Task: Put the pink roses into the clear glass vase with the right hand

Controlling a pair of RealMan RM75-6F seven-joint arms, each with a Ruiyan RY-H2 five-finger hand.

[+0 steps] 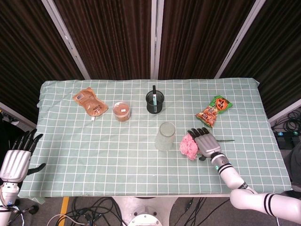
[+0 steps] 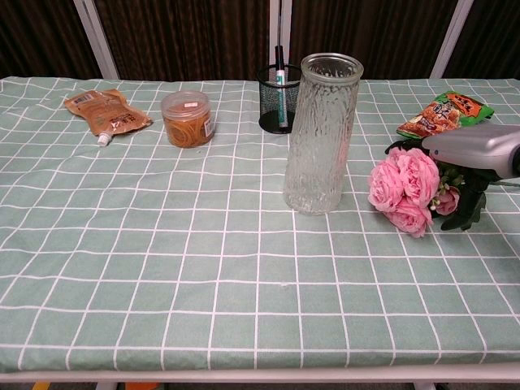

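Head view shows one table [image 1: 70, 155] under a green checked cloth, with a single clear glass vase [image 1: 165, 136] upright near its middle; the vase holds nothing visible. Just right of it lies one bunch of pink roses [image 1: 189, 146] on the cloth, blooms toward the vase and a thin stem poking out to the right. The right hand [image 1: 204, 141] lies palm-down over the leafy part of the bunch, dark fingers spread toward the far side; whether they grip the roses cannot be told. In the chest view that hand [image 2: 475, 150] covers the greenery while the blooms [image 2: 404, 188] stay apart from the vase [image 2: 322, 134]. Beyond the hand sits one snack packet [image 1: 214, 111]. Behind the vase stands one black mesh cup [image 1: 154, 102] with one pen in it. Left of that are one lidded tub of orange contents [image 1: 122, 111] and one brown pouch [image 1: 89, 101]. The left hand [image 1: 18, 159] hangs off the table's left edge, fingers apart, empty.
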